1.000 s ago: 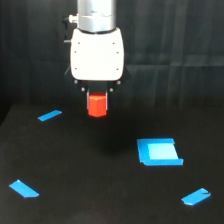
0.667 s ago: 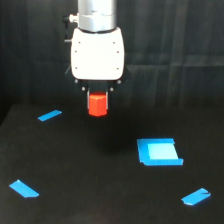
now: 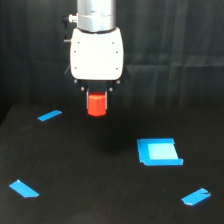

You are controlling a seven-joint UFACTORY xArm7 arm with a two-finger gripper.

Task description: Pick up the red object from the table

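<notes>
Up above the table (image 3: 100,190), the gripper (image 3: 97,102) is hanging with its fingers clamped snug on the red object (image 3: 97,105), lifted clear, blue square mark (image 3: 159,152) sitting off toward the exterior view's right.

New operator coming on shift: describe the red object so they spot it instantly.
Find the white gripper hanging above the black table. The red object sits clamped under it, off the surface. It is the only red-orange block; everything else is flat blue tape.
</notes>
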